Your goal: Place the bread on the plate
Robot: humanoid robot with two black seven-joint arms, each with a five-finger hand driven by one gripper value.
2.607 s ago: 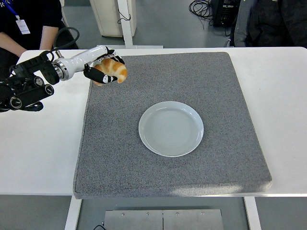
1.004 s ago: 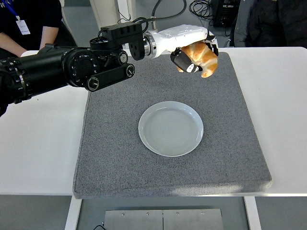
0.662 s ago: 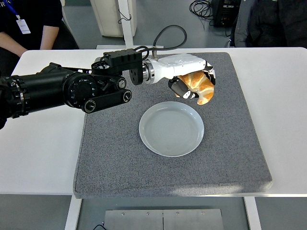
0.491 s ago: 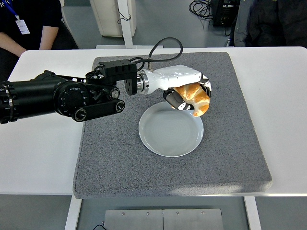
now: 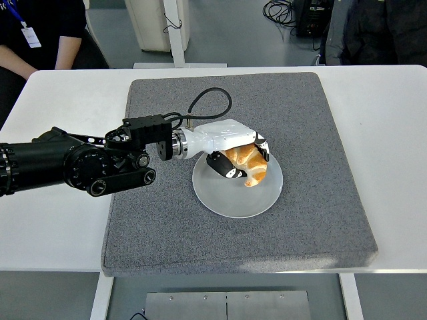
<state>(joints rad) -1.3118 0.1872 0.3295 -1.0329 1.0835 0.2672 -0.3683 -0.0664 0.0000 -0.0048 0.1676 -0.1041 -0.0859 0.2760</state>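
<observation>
Lowered from above the mat's far side, the left hand is shown closed around the bread directly over the plate beneath it; an early release might roll the bread off the rim.

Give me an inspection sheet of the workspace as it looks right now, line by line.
Surface: white table with a grey mat covering its middle.
Job's things: croissant held over the pale plate, which lies on the mat; whether the croissant touches the plate cannot be told.
Clutter: nothing seen on the table beyond the mat and plate.
Grippers: left hand closed around the croissant; right hand out of view.
Cables: a black cable loops up from the left wrist; more cables on the floor behind the table.
Surroundings: a seated person at the top left, another person at the top right.
</observation>
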